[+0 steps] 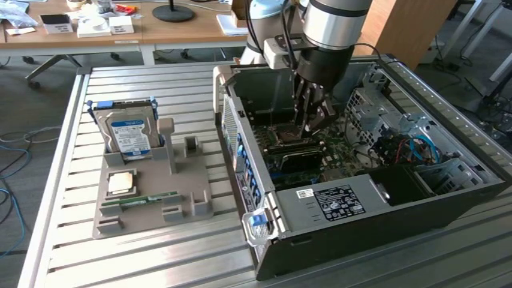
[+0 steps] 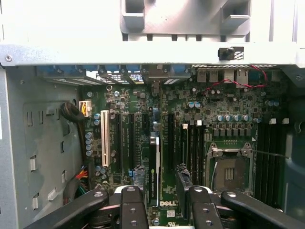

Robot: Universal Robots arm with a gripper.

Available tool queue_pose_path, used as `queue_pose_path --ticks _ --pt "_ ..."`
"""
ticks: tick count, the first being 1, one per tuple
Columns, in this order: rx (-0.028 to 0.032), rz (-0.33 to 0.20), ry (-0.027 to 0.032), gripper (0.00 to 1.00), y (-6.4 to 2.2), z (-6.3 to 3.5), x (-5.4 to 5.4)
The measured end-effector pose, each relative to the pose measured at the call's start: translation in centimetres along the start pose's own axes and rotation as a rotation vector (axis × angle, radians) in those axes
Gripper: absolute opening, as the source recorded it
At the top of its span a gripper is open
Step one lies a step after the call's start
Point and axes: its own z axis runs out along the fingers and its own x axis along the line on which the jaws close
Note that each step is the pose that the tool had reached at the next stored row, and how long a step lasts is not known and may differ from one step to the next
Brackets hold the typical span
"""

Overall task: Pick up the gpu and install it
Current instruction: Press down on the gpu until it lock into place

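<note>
The gpu stands edge-on in a slot of the motherboard, a thin dark card running down the board's middle. In the exterior view it is a dark rectangle low inside the open computer case. My gripper is open just above it. Its black fingers stand apart on either side of the card's line and do not touch it. From the exterior view the gripper reaches straight down into the case, over the board.
The empty CPU socket lies beside the card, and a white slot on its other side. On the exterior view's left, a grey holder carries a hard drive, a chip and a green memory stick.
</note>
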Motion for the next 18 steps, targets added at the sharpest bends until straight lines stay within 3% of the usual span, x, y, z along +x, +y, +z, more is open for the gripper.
queue_pose_path --ticks 12,18 --pt "0.0 0.0 -0.0001 0.38 0.0 0.0 0.0" --pt "0.0 0.0 -0.0001 0.11 0.0 0.0 0.0"
